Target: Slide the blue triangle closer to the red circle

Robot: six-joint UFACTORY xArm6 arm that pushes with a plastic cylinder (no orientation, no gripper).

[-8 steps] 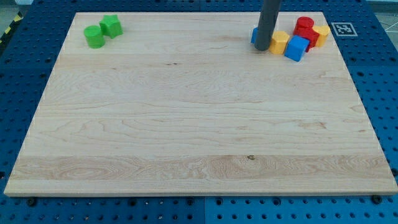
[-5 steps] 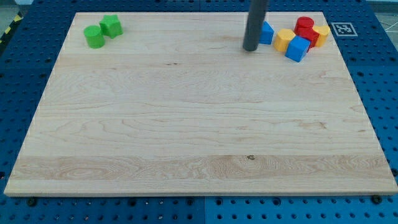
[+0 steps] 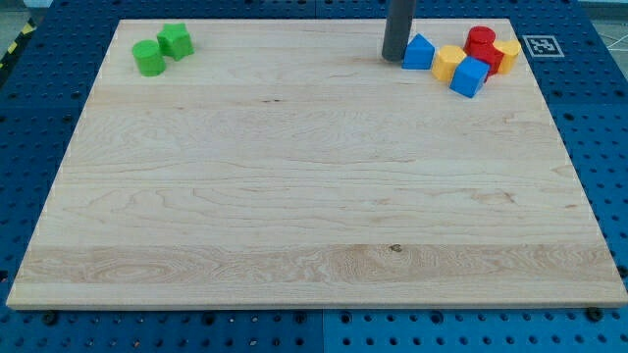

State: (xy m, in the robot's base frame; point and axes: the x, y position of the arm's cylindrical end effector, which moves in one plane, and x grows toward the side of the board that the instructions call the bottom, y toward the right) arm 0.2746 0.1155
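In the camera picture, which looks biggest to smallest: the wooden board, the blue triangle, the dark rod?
1. Wooden board, by far the largest.
2. Dark rod: only its lower part shows, ending at my tip just left of the triangle.
3. Blue triangle, smallest.

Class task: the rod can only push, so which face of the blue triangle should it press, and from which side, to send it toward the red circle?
Press the blue triangle's left face, coming from the view's left, where my tip already sits. The red circle lies to its right, past the yellow block.
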